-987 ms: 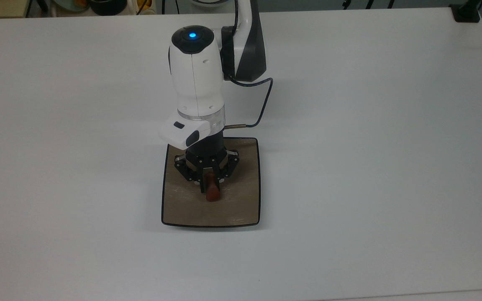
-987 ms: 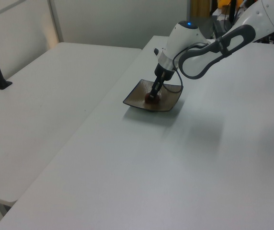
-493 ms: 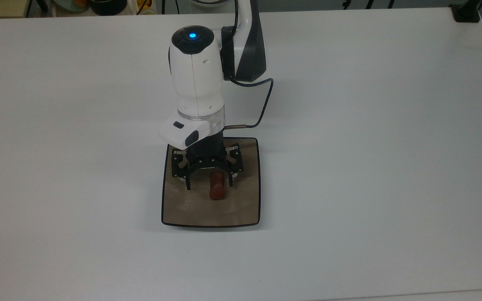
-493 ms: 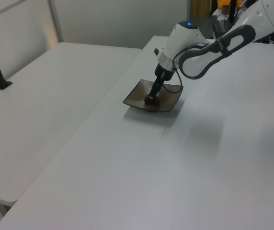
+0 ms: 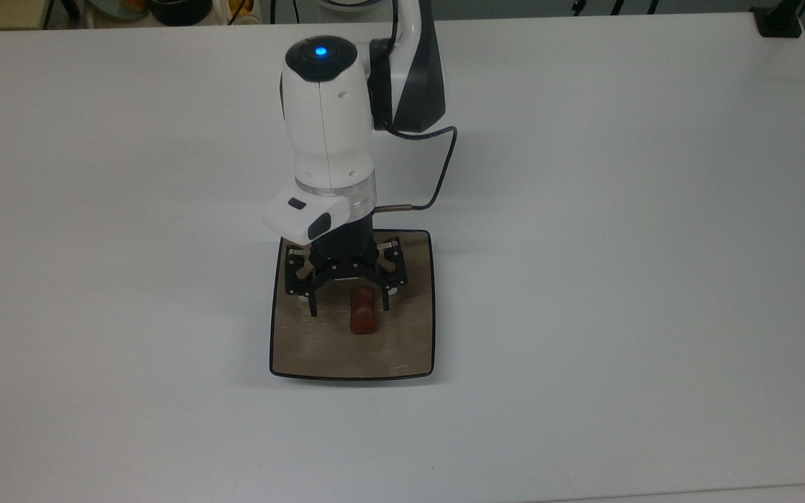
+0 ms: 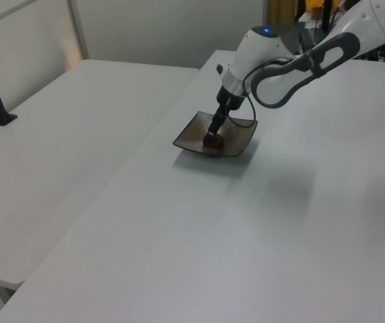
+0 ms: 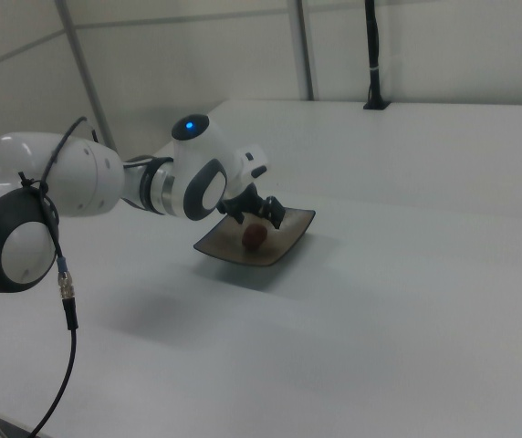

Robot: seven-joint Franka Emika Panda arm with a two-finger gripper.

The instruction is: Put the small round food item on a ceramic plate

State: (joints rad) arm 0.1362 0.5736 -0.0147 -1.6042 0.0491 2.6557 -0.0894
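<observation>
the tool point(image 5: 349, 309) hangs spread above the small round food item point(image 5: 363, 312) on the ceramic plate point(image 5: 318, 349).

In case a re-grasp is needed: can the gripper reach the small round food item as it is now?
Probably yes. The gripper hangs open directly over the small round food item, which lies alone on the ceramic plate; nothing stands between them.

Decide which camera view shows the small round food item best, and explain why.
The top view: the small round food item lies unobstructed on the ceramic plate, between the open fingers of the gripper. In the right view it is a small rounded lump; in the left view the gripper partly hides it.
</observation>
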